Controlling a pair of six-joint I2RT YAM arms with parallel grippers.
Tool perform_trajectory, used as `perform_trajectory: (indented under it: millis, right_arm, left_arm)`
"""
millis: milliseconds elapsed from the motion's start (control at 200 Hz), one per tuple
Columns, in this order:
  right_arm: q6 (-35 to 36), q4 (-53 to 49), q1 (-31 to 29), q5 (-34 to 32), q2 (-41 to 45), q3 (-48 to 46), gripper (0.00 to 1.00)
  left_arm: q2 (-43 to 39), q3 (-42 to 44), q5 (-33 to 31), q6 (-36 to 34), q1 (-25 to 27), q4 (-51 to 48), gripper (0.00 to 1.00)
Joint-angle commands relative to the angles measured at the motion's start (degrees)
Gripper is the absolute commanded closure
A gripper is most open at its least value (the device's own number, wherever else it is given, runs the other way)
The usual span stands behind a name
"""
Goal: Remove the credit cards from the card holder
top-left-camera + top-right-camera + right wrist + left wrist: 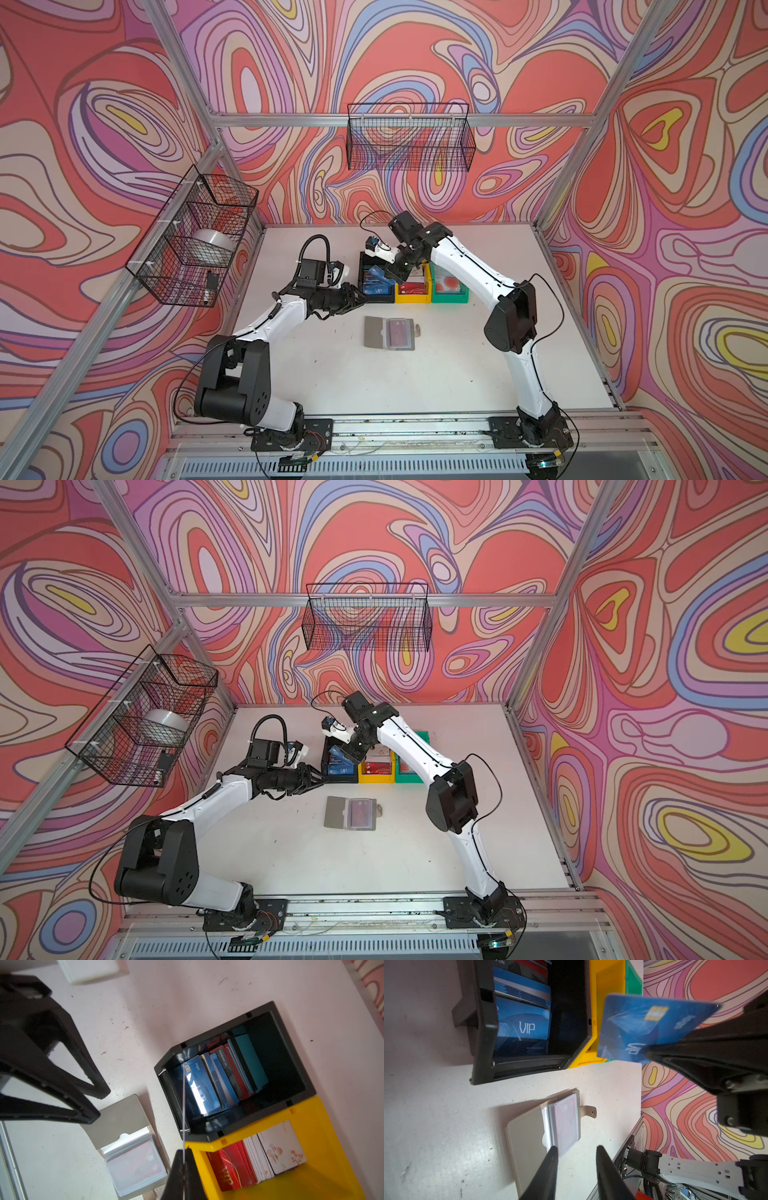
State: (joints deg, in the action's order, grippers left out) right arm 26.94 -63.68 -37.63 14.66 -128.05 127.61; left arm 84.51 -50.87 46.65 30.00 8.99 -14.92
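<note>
The walls (415,62) carry swirling bands of red, pink, lilac, blue and yellow, outlined in dark lines. The table (332,374) is white with dark specks. In both top views the yellow bin (411,298) has a black bin (376,299) at its nine o'clock and a green bin (451,298) at its three o'clock. The card holder (376,332) is grey with pale stitching, and a reddish card (566,1120) shows through its clear sleeves. The blue card (643,1022) bears a gold chip and white lettering. The wire baskets (409,137) are black.
</note>
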Motion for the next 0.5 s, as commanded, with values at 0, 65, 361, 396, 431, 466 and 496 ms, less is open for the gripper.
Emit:
perform_trajectory:
  millis: [0, 65, 361, 396, 431, 466, 496]
  right_arm:
    - [3.92, 2.06, -0.29, -3.93, -1.64, 0.29, 1.0]
    - [4.93, 3.17, -0.34, -3.71, -2.01, 0.17, 1.0]
    - [8.37, 2.44, -1.23, -3.48, -5.12, 3.25, 1.0]
    - [8.72, 2.5, -1.39, -3.49, -5.43, 3.25, 1.0]
    - [8.96, 2.51, -1.51, -3.73, -5.83, 3.25, 1.0]
    - [9.32, 2.38, -1.56, -3.97, -6.3, 3.34, 1.0]
    - [9.44, 2.26, -1.65, -4.31, -6.78, 3.56, 1.0]
  left_arm:
    - [0.13, 0.54, -0.96, -1.53, -0.38, -2.19, 0.66]
    - [-0.12, 1.14, -0.93, -1.26, -0.34, -1.72, 0.66]
    - [0.3, 2.0, -0.68, -0.31, -0.29, -0.64, 0.66]
    - [0.15, 2.16, -0.83, -0.27, -0.37, -0.63, 0.66]
    - [-0.07, 2.39, -1.03, -0.12, -0.36, -0.64, 0.66]
    - [-0.33, 2.77, -1.33, 0.01, -0.3, 0.24, 0.66]
    - [-0.6, 3.32, -1.55, 0.29, -0.34, 1.46, 0.66]
